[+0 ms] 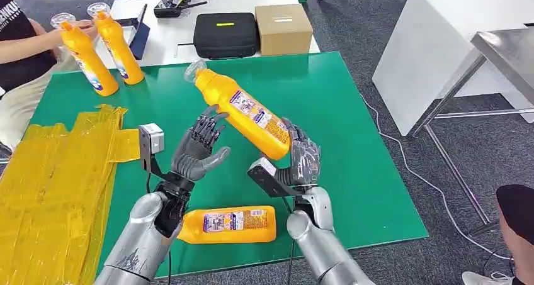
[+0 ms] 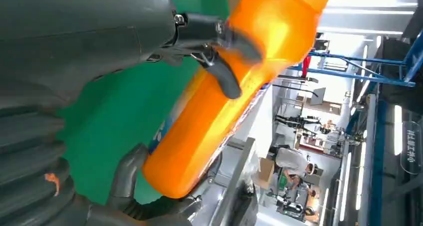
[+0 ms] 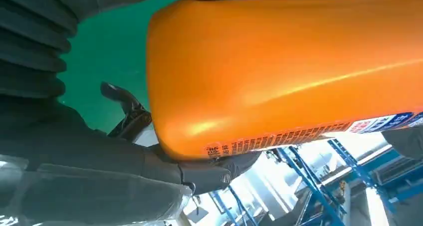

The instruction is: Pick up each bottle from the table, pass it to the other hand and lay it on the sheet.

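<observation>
My right hand [image 1: 303, 156] grips an orange bottle [image 1: 249, 112] by its base and holds it tilted above the green table [image 1: 352, 146], clear cap pointing up and to the back left. The right wrist view shows that bottle [image 3: 289, 71] close up in the hand's grasp. My left hand [image 1: 201, 148] is spread right beside the bottle's middle. In the left wrist view the bottle [image 2: 224, 111] lies between the dark fingers [image 2: 224, 79] and the thumb; I cannot tell if they touch it. A second orange bottle [image 1: 230, 224] lies flat near the front edge. The yellow sheet [image 1: 56, 172] covers the table's left side.
At the back left two upright orange bottles stand in front of a person's hand [image 1: 53, 38]. A black case [image 1: 225, 34] and a cardboard box [image 1: 283, 28] sit on the white table behind. A white table and a metal frame stand to the right.
</observation>
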You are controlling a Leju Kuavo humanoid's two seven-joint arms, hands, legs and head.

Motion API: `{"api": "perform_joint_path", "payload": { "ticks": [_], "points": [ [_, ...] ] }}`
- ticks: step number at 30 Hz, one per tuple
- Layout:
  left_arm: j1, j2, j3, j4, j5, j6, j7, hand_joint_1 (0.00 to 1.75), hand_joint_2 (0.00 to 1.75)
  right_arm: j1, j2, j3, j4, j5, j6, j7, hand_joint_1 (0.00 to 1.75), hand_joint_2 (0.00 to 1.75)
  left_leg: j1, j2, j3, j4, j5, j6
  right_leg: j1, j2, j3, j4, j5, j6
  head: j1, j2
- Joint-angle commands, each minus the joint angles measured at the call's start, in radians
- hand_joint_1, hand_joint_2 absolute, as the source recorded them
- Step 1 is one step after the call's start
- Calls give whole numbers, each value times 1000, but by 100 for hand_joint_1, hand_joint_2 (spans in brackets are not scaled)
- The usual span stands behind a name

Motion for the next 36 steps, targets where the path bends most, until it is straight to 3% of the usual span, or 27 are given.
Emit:
{"api": "perform_joint_path", "payload": {
  "ticks": [1,11,17,36],
  "points": [
    [-72,43,46,125,146,11,2,0,175,48,103,-125,-127,8,0,-179,175,175,1,0,2,-1,-1,-3,1,-2,2,0,-1,-1,0,0],
    [-141,22,44,201,203,11,23,0,175,7,68,-66,-99,28,0,-129,175,175,0,0,0,0,-1,-2,1,0,1,0,0,0,0,0],
    [-162,10,40,220,225,8,25,0,175,-67,51,98,120,101,1,-6,175,175,1,1,3,-1,-1,-3,1,0,3,-1,-1,-1,0,0],
    [-185,33,81,252,224,12,29,0,175,-192,82,246,426,158,81,115,175,175,1,1,1,-1,-1,-2,1,0,1,0,0,0,0,0]
  ]
}}
